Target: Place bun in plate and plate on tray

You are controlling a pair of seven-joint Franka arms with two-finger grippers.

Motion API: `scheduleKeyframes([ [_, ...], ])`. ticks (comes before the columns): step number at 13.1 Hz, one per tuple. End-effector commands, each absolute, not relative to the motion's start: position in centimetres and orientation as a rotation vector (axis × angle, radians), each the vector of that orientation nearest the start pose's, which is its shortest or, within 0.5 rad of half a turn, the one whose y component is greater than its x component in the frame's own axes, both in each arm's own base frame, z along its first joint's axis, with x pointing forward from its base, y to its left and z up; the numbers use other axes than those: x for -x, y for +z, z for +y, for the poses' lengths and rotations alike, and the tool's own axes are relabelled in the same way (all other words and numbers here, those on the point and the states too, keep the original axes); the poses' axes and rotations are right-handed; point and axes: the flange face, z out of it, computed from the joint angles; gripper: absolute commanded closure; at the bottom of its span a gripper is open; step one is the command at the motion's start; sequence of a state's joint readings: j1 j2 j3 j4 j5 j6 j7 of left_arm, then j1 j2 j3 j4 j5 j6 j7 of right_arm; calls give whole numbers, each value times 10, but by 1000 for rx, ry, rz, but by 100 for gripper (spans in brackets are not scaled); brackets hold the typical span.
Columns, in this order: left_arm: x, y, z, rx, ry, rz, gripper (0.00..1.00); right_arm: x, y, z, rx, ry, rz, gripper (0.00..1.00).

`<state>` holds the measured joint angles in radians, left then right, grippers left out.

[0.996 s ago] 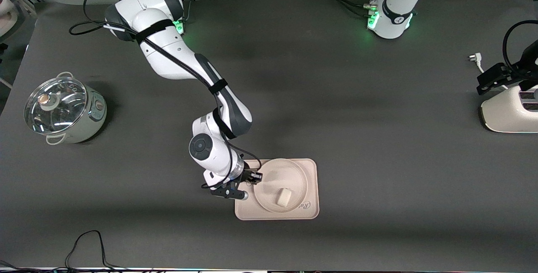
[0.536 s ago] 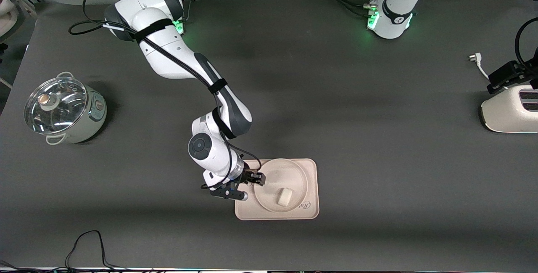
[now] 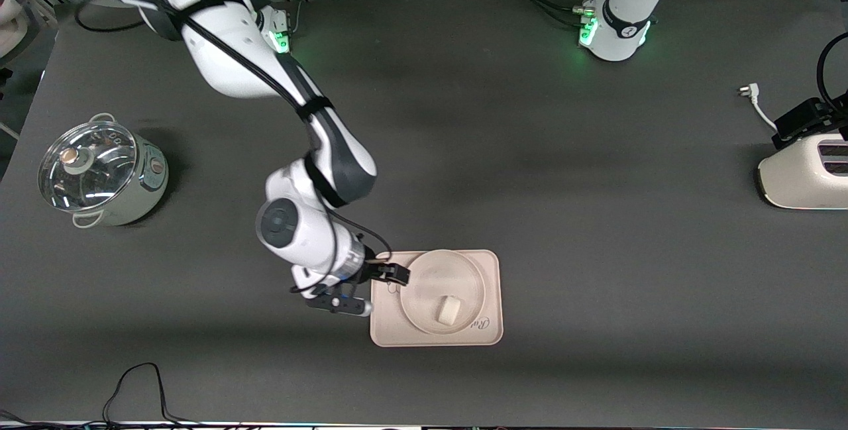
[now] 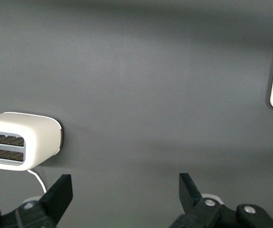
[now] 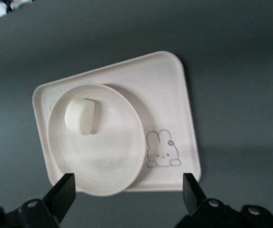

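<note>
The bun (image 3: 448, 310) lies in the plate (image 3: 424, 271), itself seated on the tray (image 3: 493, 334). The right gripper (image 3: 383, 275), fingers spread and empty, has pulled back off the plate's rim, so the task looks complete. The left gripper (image 4: 126, 192) waits open near the toaster (image 3: 801, 178).

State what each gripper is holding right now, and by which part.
Nothing is held. The right gripper is open over the rectangular cream-pink tray's edge; the left gripper is open near the white toaster.
</note>
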<state>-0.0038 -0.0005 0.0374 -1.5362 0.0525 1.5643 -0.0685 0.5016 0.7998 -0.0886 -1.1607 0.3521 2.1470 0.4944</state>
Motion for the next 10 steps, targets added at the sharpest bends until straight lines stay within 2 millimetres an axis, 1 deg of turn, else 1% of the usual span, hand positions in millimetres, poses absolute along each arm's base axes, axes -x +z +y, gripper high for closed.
scheduleKeyframes([
  [1,-553,645,27,3089,-36,-140,0,-662,417,290,2832,-26,317,0],
  [2,-553,646,27,3089,-38,-143,0,-651,444,270,2846,-8,319,0],
  [4,-552,648,27,3089,-45,-145,0,-618,497,232,2864,68,291,0],
  [5,-552,649,27,3089,-43,-146,0,-602,523,206,2908,88,245,0],
  [6,-550,650,26,3091,-36,-146,0,-587,547,185,2953,92,177,0],
  [8,-551,645,22,3099,-13,-136,0,-568,578,138,2995,114,112,0],
  [9,-551,644,20,3099,-10,-136,0,-563,586,108,3020,112,80,0],
  [10,-551,641,19,3099,-1,-136,0,-560,590,87,3041,104,24,0],
])
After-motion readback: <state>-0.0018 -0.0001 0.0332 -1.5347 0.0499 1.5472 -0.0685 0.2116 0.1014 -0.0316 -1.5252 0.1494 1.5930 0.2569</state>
